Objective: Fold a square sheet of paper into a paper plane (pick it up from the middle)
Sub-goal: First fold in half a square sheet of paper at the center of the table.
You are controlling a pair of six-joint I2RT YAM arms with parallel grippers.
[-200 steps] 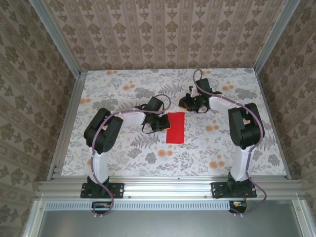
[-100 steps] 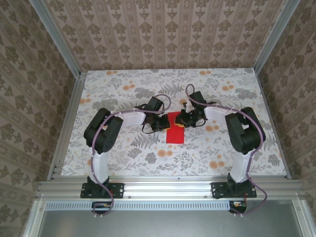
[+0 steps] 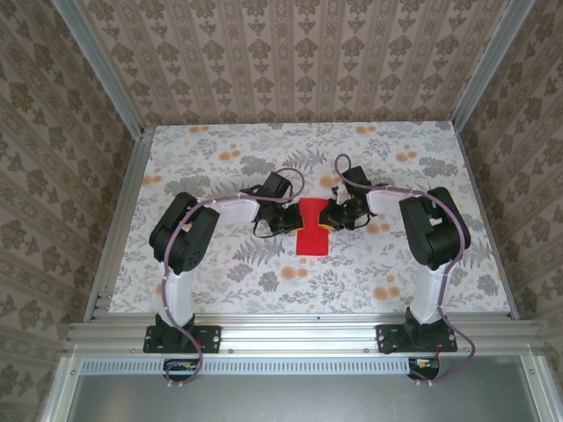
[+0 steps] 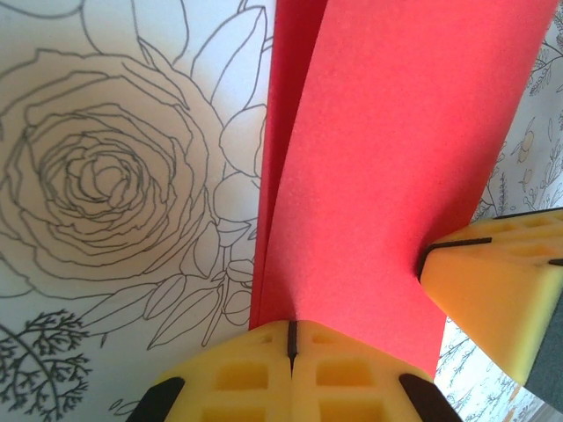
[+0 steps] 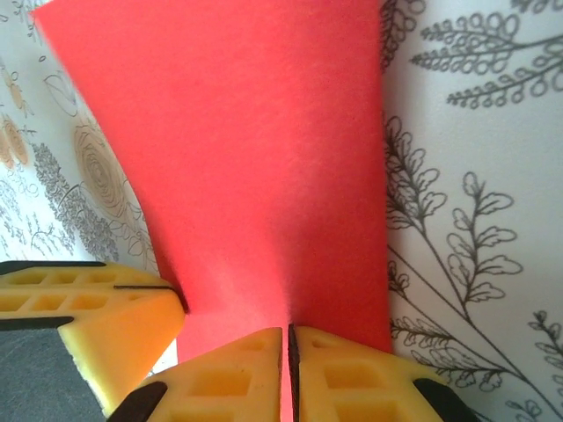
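Paper [image 3: 313, 232], folded to a strip, lies at the middle of the table [image 3: 220, 264]. My left tool [image 3: 287, 220] is pinched shut on its 9 o'clock edge, my right tool [image 3: 328, 215] on its 3 o'clock edge. Mid-fold, I judge; next calls for a crease down the 3 o'clock edge.

The top camera looks down from above and behind the arm bases and takes in the whole table [image 3: 220, 272]. Each wrist camera sits very close, looking along its own yellow fingers [image 4: 255, 378] at the red paper [image 4: 387, 158]. All three views share that paper.
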